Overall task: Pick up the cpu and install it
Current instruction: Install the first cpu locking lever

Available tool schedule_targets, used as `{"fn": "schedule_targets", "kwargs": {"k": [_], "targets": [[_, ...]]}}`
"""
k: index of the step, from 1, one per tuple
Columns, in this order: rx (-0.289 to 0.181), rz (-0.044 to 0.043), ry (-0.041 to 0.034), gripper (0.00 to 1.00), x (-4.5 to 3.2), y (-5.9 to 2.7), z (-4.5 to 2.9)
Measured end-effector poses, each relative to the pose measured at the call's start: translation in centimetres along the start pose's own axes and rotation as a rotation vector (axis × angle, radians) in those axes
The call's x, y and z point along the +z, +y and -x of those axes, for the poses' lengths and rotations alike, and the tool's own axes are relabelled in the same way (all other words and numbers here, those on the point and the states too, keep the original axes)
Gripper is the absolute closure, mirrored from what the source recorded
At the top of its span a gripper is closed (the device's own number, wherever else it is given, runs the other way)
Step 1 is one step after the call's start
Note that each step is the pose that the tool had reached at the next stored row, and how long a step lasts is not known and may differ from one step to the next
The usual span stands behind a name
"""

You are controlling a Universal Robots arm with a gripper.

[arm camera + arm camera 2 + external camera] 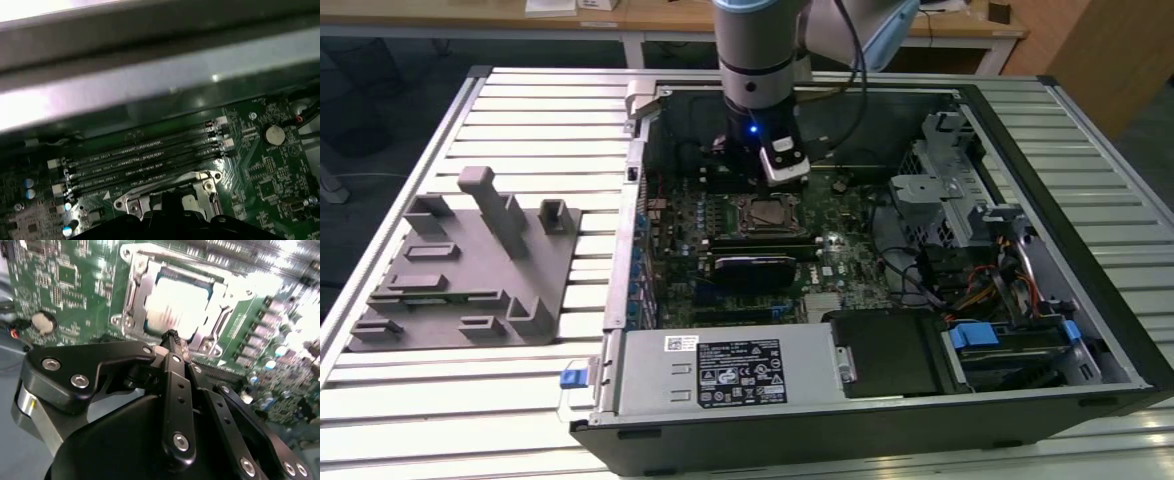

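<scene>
On the slatted surface, a grey tray lies at the exterior view's left. Right of it, in the open computer case, the pale silvery cpu is seated in the motherboard socket. The hand is seen closed, empty, just above.

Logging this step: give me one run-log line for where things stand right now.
gripper: jaws shut, empty, just above socket | cpu: seated in motherboard socket | grey tray: outside case, at exterior view's left
</scene>
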State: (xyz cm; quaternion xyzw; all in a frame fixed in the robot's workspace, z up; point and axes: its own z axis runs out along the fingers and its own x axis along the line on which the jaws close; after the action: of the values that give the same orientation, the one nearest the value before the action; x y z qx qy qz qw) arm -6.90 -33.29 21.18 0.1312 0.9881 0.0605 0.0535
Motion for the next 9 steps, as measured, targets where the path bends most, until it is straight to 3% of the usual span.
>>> {"fn": "schedule_targets", "kwargs": {"k": [5,9], "targets": [[0.001,-0.0054,0.0109,0.89,-0.08,-1.11,0.59],[0.003,-0.0215,0.0344,0.89,-0.05,-1.45,1.0]]}}
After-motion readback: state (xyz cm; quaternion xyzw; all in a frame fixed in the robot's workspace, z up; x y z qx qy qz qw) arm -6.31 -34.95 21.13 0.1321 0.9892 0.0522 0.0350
